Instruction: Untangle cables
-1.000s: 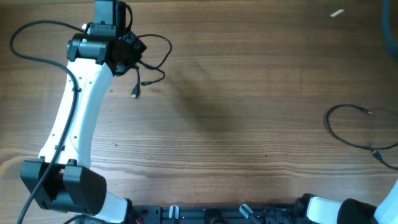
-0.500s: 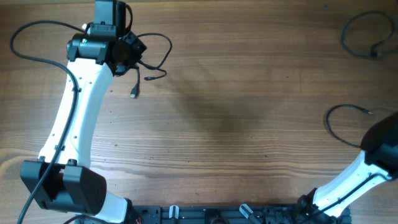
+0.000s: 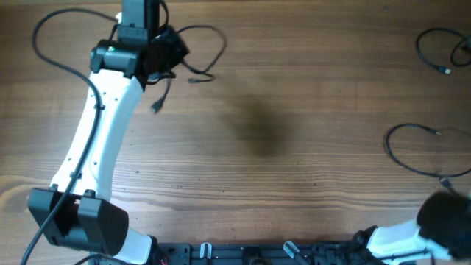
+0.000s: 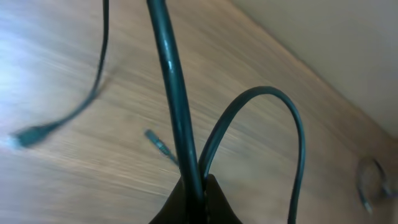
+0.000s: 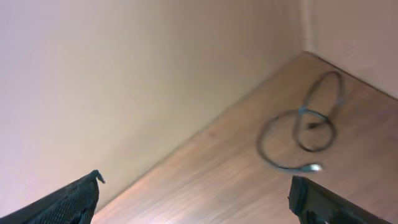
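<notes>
My left gripper (image 3: 168,53) is at the table's far left and is shut on a black cable (image 4: 171,81), which runs up between the closed jaws. That cable loops out to the right (image 3: 208,43), with plug ends (image 3: 157,108) hanging above the wood. In the left wrist view a second strand arches beside it (image 4: 292,118). My right gripper (image 5: 196,186) stands wide open with nothing between its fingers. A loose cable coil (image 5: 300,130) with a silver tip lies beyond it in the corner. Another loose cable loop (image 3: 412,151) lies at the right edge.
The right arm (image 3: 441,224) sits at the bottom right corner of the overhead view. A small cable coil (image 3: 440,50) rests at the top right corner. A pale wall (image 5: 124,74) borders the table's far side. The arms' own thick wire (image 3: 55,44) curves at the upper left.
The right jaws have gone from shut to wide open, and a cable coil now lies at the top right. The right arm drew back to the bottom corner. The left gripper shifted right with its cable.
</notes>
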You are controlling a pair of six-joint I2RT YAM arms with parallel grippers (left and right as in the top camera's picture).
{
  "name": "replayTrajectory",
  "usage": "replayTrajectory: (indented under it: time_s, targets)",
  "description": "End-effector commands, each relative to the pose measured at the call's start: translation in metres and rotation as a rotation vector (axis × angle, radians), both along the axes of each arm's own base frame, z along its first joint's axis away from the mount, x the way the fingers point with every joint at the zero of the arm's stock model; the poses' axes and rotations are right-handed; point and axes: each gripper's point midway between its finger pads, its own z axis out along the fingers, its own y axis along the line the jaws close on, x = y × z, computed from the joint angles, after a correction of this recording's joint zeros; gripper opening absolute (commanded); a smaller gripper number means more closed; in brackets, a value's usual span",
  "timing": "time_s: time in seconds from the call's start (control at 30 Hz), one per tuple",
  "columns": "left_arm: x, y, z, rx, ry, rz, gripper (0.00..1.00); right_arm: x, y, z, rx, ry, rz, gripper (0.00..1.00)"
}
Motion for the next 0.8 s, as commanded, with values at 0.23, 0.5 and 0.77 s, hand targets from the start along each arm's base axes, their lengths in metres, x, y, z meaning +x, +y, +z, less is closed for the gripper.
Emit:
replayTrajectory:
  time_s: [0.23, 0.5, 0.77]
  targets:
    - [-0.028, -0.12, 0.034, -0.138, -0.122, -0.39, 0.04, -0.064, 0.111, -0.013, 0.145, 0.13, 0.41, 1.0]
    - [-0.023, -0.17, 0.076, -0.219, -0.315, -0.47, 0.04, -0.069, 0.183, -0.01, 0.113, 0.092, 0.743, 1.0]
    - [-0.032, -0.197, 0.1, -0.302, -0.393, -0.562, 0.04, -0.065, 0.259, -0.014, 0.065, 0.096, 0.981, 1.0]
